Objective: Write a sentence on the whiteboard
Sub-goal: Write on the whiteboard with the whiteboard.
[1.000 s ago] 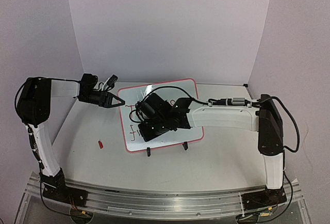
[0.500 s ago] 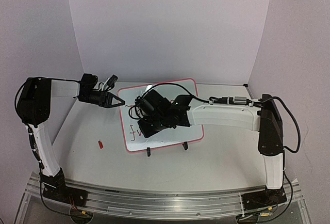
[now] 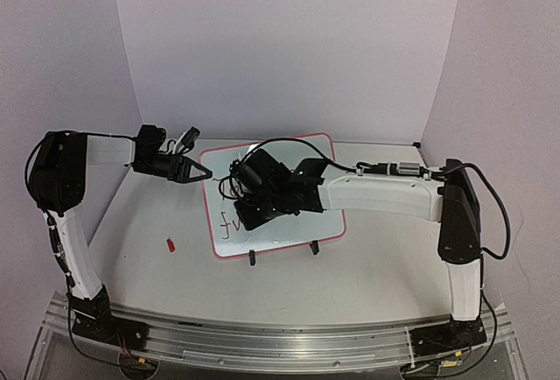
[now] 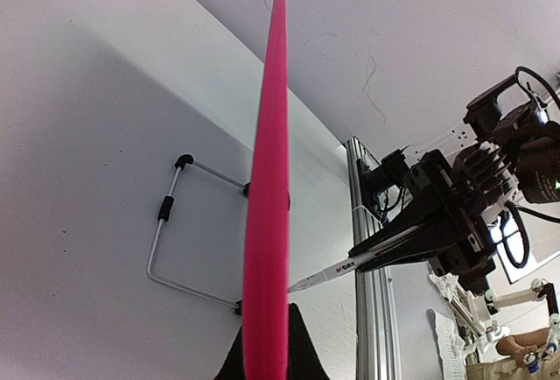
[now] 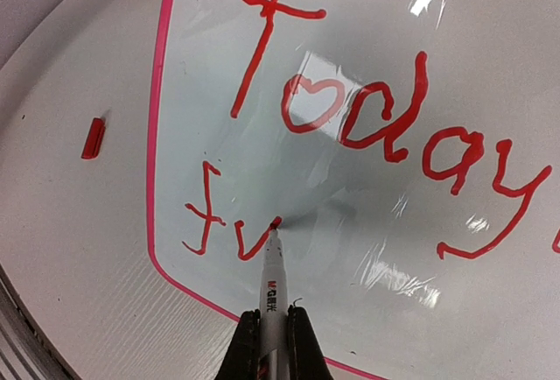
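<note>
The whiteboard (image 3: 293,233) with its pink-red frame stands tilted on two black clip feet (image 3: 252,258) mid-table. Red writing on it reads "Today" (image 5: 376,117), with "fu"-like strokes (image 5: 223,222) below. My left gripper (image 3: 207,172) is shut on the board's left frame edge, which shows edge-on in the left wrist view (image 4: 267,222) between the fingers (image 4: 297,345). My right gripper (image 3: 248,214) is shut on a white marker (image 5: 273,266); its red tip touches the board at the end of the second letter. The marker also shows in the left wrist view (image 4: 341,268).
A small red marker cap (image 3: 171,244) lies on the table left of the board, and shows in the right wrist view (image 5: 93,137). A wire stand (image 4: 171,222) props the board from behind. The aluminium rail (image 3: 280,336) runs along the near edge.
My right gripper has drawn the marker up the board, away from its near edge, and the second red letter has grown. The left arm and the board have not moved.
</note>
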Available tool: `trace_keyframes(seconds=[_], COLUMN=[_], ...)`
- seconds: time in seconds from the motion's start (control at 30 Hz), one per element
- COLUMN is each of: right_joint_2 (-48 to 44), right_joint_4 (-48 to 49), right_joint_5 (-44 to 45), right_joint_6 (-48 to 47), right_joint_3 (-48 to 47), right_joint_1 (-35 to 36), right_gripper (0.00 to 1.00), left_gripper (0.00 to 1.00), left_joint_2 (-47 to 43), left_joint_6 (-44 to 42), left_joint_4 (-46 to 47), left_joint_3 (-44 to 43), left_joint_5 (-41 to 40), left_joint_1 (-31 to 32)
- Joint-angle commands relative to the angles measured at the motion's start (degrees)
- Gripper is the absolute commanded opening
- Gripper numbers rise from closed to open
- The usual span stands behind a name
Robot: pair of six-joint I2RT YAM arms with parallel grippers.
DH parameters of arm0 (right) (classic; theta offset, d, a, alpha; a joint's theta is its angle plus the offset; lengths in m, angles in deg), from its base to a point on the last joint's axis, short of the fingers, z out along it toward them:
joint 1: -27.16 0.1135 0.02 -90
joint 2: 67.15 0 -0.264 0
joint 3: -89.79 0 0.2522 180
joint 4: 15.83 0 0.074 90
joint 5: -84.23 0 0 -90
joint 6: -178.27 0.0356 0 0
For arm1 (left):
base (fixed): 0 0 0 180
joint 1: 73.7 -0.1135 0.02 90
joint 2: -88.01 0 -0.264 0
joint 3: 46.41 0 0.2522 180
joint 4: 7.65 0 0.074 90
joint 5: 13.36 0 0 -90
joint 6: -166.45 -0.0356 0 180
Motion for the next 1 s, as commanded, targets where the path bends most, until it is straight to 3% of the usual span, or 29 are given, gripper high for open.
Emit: trace_keyframes(seconds=[0.0,0.97], right_joint_2=[0.4,-1.5], right_joint_4=[-1.7,-3.2], right_joint_5=[-0.3,-0.7], right_joint_6=[1.8,1.4], right_joint_3=[1.8,2.2], right_joint_1=[-0.6,-0.5], right_gripper=[0.0,0.0], left_gripper=[0.0,0.0], left_joint_2=[1.8,1.6], left_joint_6=[-5.2,-5.2], left_joint_4=[-1.6,-1.5], left_joint_3=[-0.7,-0.7], left_joint_5=[-5.3,-5.0], left_joint_1=[2.1,2.0])
